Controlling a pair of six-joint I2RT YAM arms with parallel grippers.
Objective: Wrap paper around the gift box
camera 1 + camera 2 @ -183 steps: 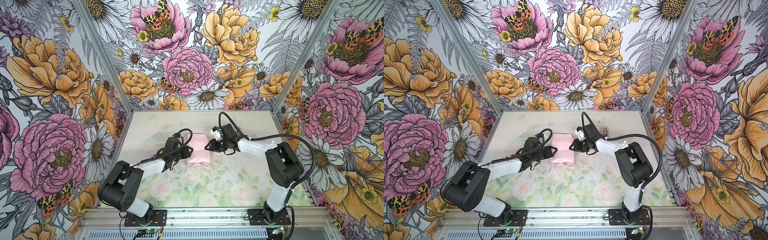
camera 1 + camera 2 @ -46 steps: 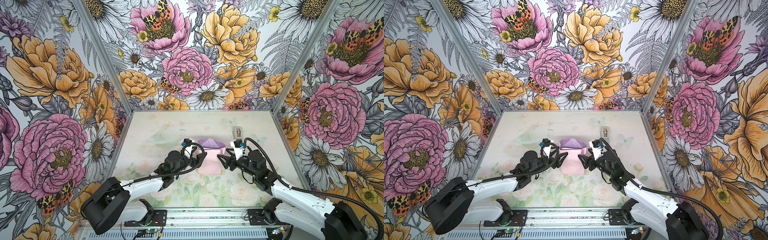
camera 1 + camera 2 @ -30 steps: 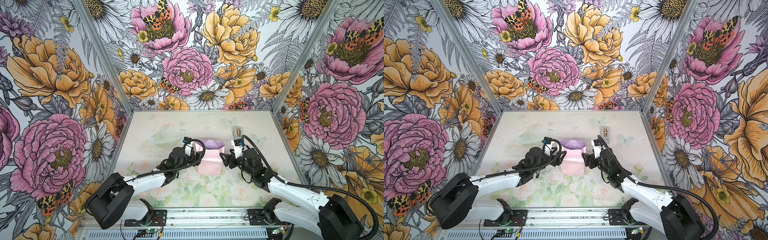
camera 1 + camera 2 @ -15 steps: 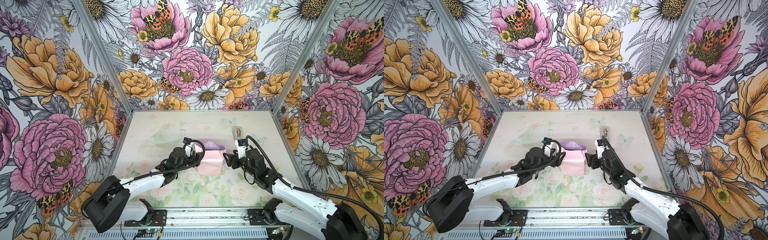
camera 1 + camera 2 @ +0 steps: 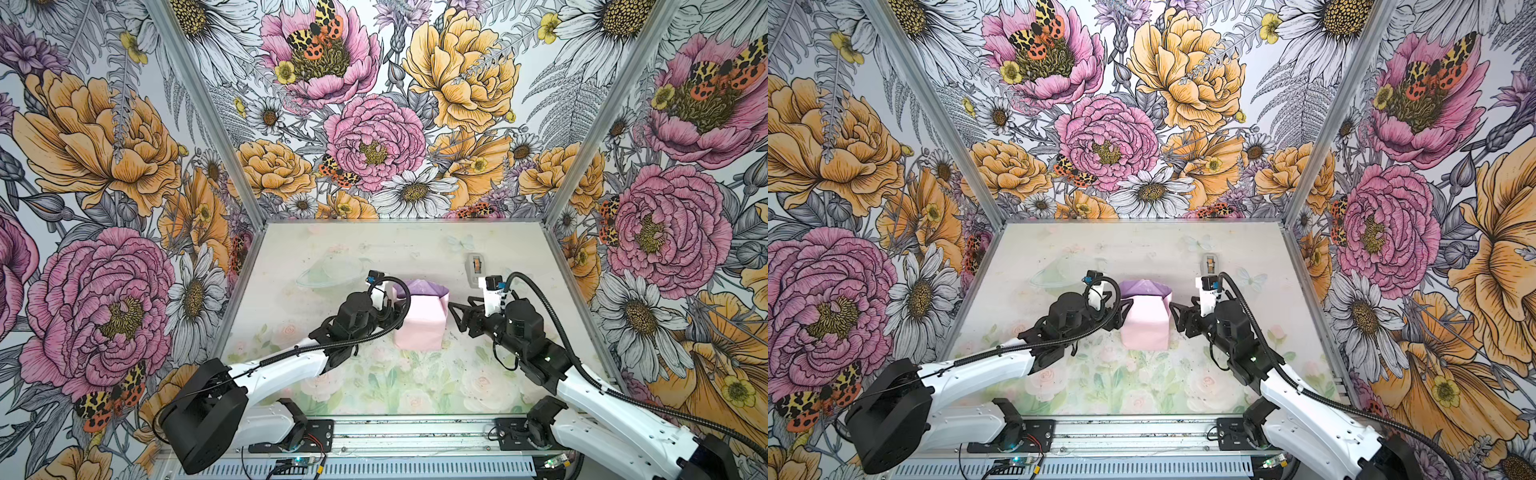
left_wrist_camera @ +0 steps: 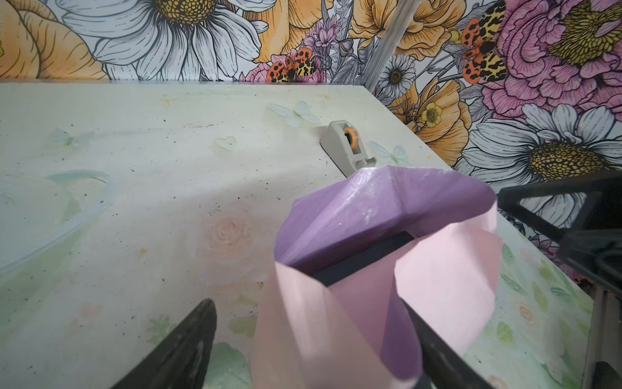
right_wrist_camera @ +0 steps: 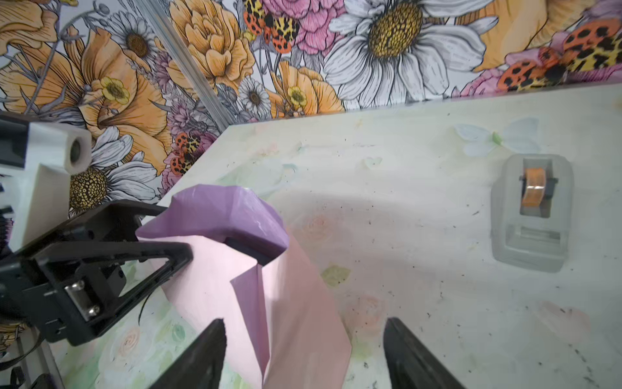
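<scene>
Paper (image 5: 419, 320) is folded around the gift box in the middle of the worktop (image 5: 332, 249) and makes a squarish parcel with its pale pink face outward. At the far end the sheet is not closed: its lilac face stands up as a curved flap in both top views. Through that gap the left wrist view shows a strip of the dark navy gift box (image 6: 367, 261); the rest of the box is hidden under the sheet.

On the parcel's left side the left gripper (image 5: 394, 318) has its jaws spread wide. In its wrist view one finger (image 6: 434, 343) lies against the paper and the other finger is clear of it over bare worktop, so nothing is clamped. The right gripper (image 5: 455, 318) sits just beside the parcel's right edge, jaws also wide. Its wrist view shows the pink edge of the sheet running between its fingers, nearer one of them, with no pinch visible.

Beyond the right gripper, apart from the parcel, a small grey tape dispenser (image 5: 476, 268) stands on the worktop.
</scene>
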